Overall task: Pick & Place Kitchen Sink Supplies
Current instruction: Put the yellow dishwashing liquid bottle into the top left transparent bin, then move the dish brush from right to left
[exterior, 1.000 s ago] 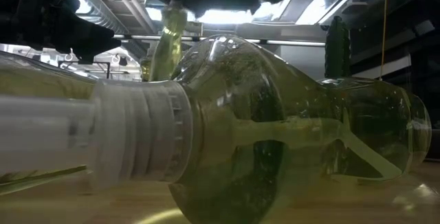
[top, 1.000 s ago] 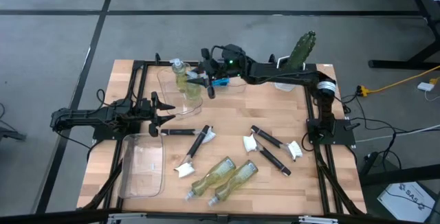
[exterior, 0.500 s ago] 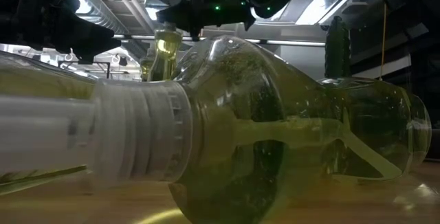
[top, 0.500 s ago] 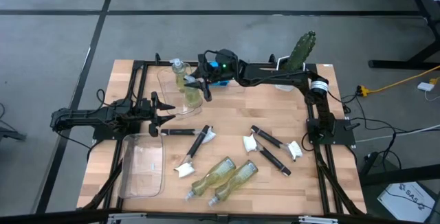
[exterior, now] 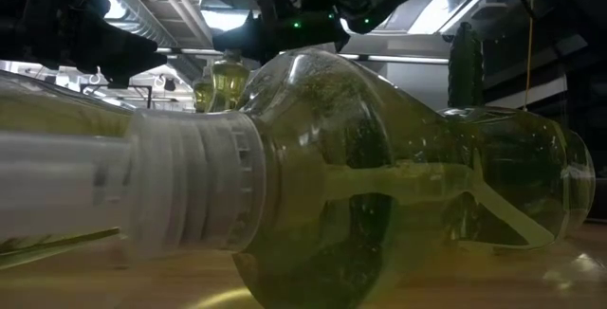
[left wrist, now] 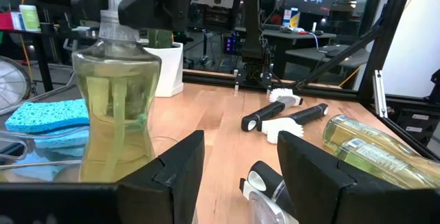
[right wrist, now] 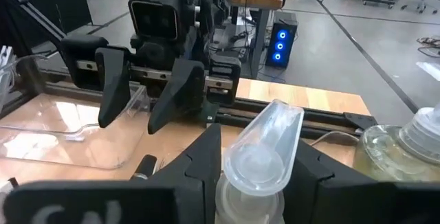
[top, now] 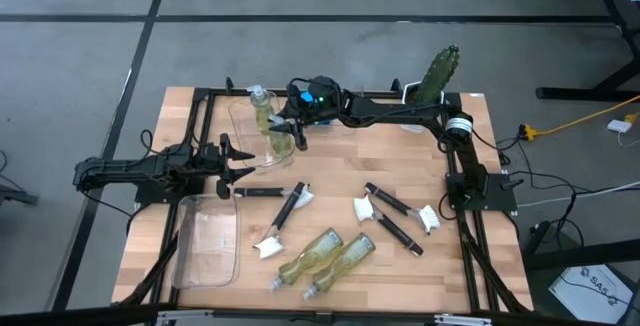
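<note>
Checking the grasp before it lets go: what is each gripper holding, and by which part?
The right gripper grips a soap bottle by its pump head. The left gripper is open, holding nothing.

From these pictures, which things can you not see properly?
- Low view: the lying soap bottle blocks nearly the whole table.
- High view: the right pincer covers part of the top of the bottle it grips.
- Left wrist view: the blue sponge is half hidden behind the upright bottle.

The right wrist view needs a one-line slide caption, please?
Right claw shut on a soap bottle's pump; left claw open opposite.
</note>
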